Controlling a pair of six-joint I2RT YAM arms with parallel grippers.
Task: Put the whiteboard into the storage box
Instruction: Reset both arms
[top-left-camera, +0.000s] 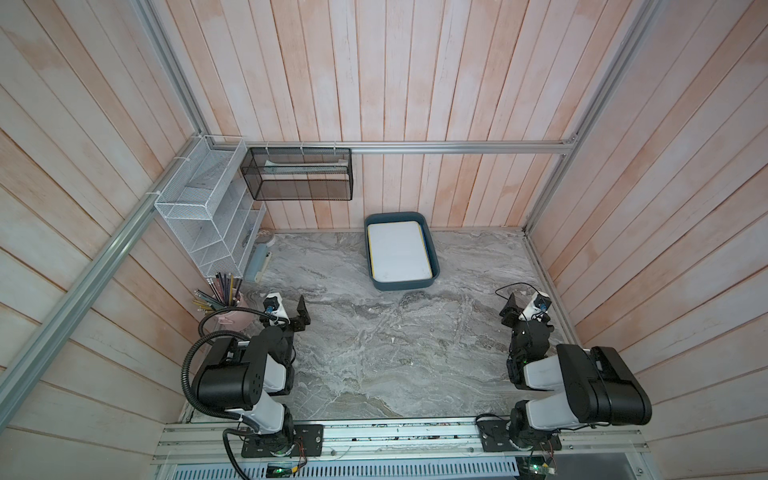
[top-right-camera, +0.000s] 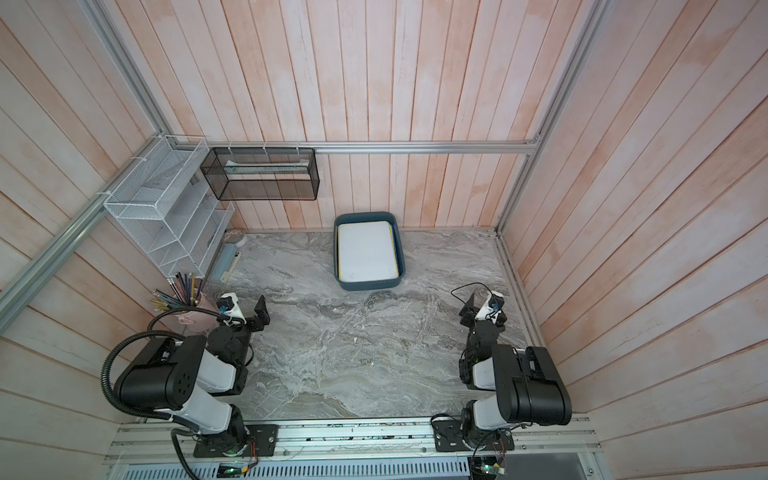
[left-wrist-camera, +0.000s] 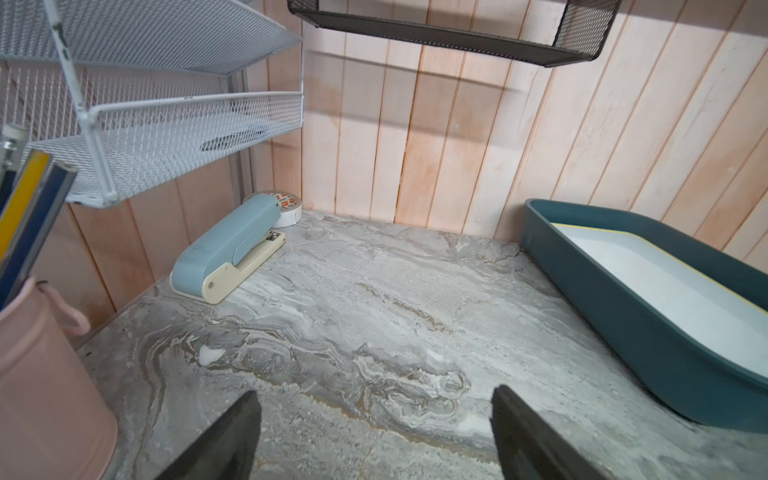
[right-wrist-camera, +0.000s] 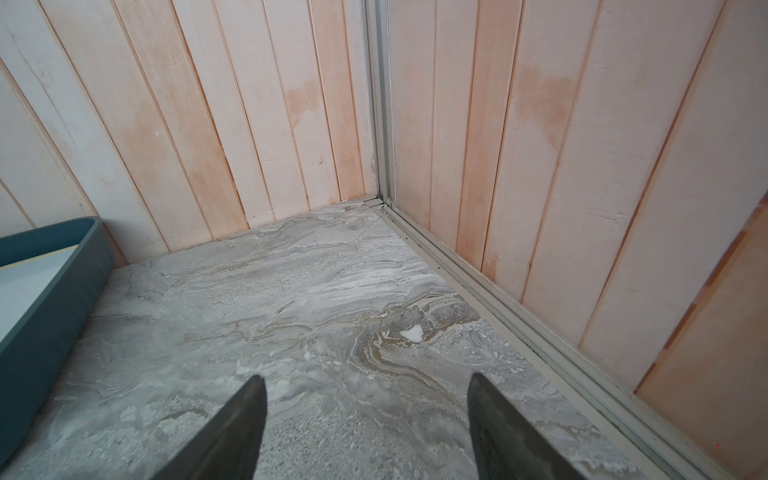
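Note:
The dark teal storage box (top-left-camera: 395, 215) (top-right-camera: 365, 215) stands at the back of the marble table, against the wall. A white whiteboard (top-left-camera: 399, 251) (top-right-camera: 368, 251) with a yellow edge lies flat inside it. The left wrist view shows the box wall (left-wrist-camera: 623, 332) and the whiteboard (left-wrist-camera: 673, 291) inside; the right wrist view catches the box (right-wrist-camera: 50, 324) at its edge. My left gripper (top-left-camera: 286, 307) (left-wrist-camera: 375, 390) hovers open over bare table near the front left. My right gripper (top-left-camera: 524, 305) (right-wrist-camera: 366, 376) is open over bare table at the front right. Both are well short of the box.
A white wire rack (top-left-camera: 199, 208) and a black mesh basket (top-left-camera: 299, 174) hang at the back left. Below them lie a blue stapler (left-wrist-camera: 228, 249) and a tape roll (left-wrist-camera: 289, 208). A pink cup (top-left-camera: 226, 309) of pencils stands beside my left gripper.

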